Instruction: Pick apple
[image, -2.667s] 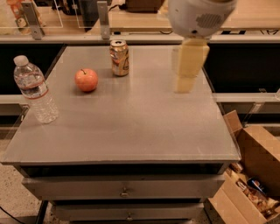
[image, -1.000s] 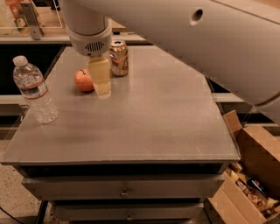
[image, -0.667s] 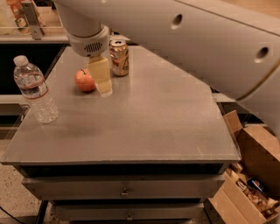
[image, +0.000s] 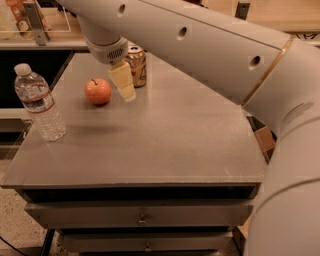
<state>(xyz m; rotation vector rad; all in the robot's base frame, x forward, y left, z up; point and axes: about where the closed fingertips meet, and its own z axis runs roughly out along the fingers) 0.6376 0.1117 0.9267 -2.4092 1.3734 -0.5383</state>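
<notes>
Risk: the arm (image: 200, 45) spans low over the counter (image: 175, 140). A sideways correction could tip the can (image: 136, 65), just behind the gripper (image: 123, 82), or nudge the apple (image: 97, 91) into rolling.

Gripper hangs between can and apple, beside the fruit and not around it. Open or closed: cannot tell.

Apple sits on the counter toward its far edge. Water bottle (image: 37, 102) stands well apart and is no obstacle.

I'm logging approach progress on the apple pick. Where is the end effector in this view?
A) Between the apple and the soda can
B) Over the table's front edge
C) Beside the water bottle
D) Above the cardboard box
A: the end effector hangs in the gap between the apple and the soda can, well away from the water bottle.
</notes>
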